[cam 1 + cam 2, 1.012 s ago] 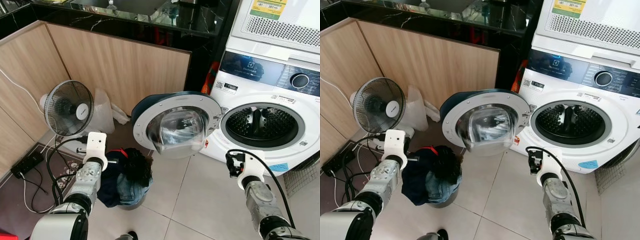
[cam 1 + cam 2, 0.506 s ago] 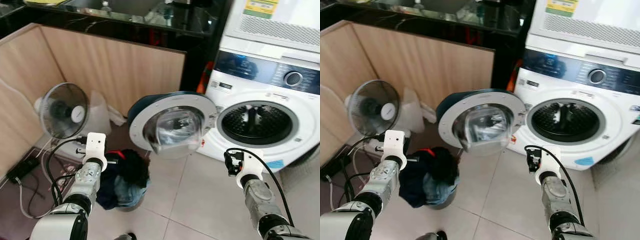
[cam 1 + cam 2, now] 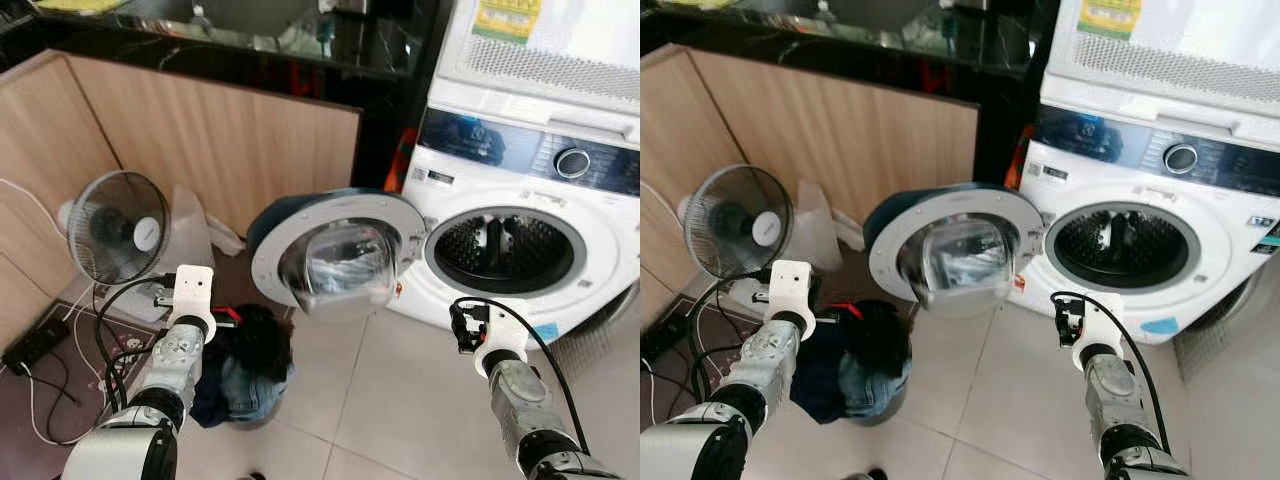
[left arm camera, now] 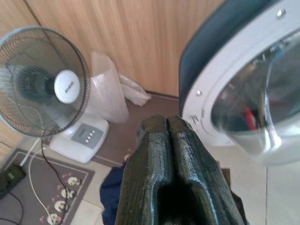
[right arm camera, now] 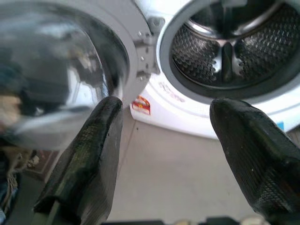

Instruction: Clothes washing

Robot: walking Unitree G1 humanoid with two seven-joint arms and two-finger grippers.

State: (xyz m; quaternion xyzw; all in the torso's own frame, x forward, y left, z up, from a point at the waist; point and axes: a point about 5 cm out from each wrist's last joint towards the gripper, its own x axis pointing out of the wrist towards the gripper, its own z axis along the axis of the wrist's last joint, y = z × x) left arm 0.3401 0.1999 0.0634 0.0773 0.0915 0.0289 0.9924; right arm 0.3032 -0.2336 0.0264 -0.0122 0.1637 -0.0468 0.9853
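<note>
A white front-loading washer [image 3: 520,180] stands at the right with its drum [image 3: 505,250] empty and its round door [image 3: 335,255] swung wide open to the left. On the floor below the door sits a basket of dark clothes and jeans [image 3: 245,365]. My left gripper [image 4: 168,123] is shut with nothing in it, held over the basket's left side and facing the door. My right gripper [image 5: 166,108] is open and empty, high over the tiles in front of the washer, facing the drum and the door hinge.
A standing fan [image 3: 112,228] and a plastic bag [image 3: 195,225] sit against the wooden cabinet panel at the left. A power strip [image 3: 35,340] and cables lie on a mat. A dryer [image 3: 540,40] is stacked on the washer. Bare tiles [image 3: 390,400] lie between my arms.
The whole picture has shifted a little as the camera moved. Both arms hold about the same pose; the left gripper stays shut and the right stays open.
</note>
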